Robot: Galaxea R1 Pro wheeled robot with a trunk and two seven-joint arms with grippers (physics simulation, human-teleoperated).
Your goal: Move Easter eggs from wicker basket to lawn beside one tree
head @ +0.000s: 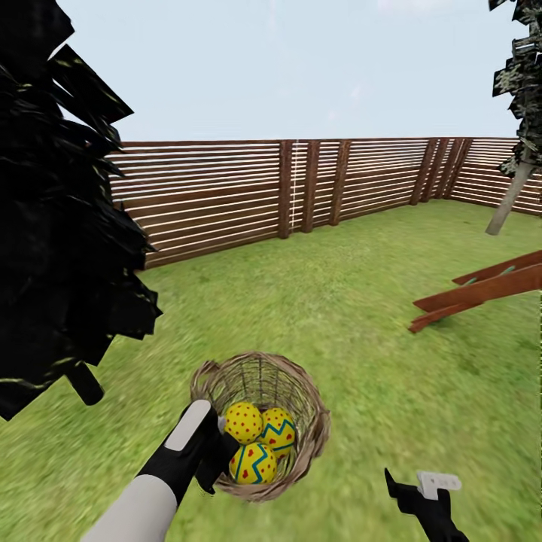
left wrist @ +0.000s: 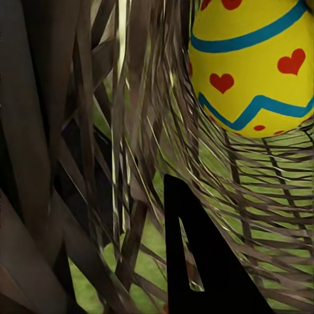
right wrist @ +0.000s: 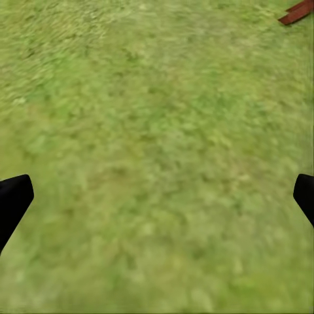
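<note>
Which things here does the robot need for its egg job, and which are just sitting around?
For the job:
- three Easter eggs, all in the basket
- wicker basket
- lawn
- pale-trunked tree
- left pincer, at the basket's rim
- right pincer, open over grass

Just sitting around:
- wooden fence
- black tree
- reddish wooden planks

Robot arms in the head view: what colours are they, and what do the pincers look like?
The left arm is a smooth pale grey tube with a black wrist section bearing a light oval patch. The right pincer is black with a small white angular plate. In the right wrist view its black fingertips look flat and blunt.
</note>
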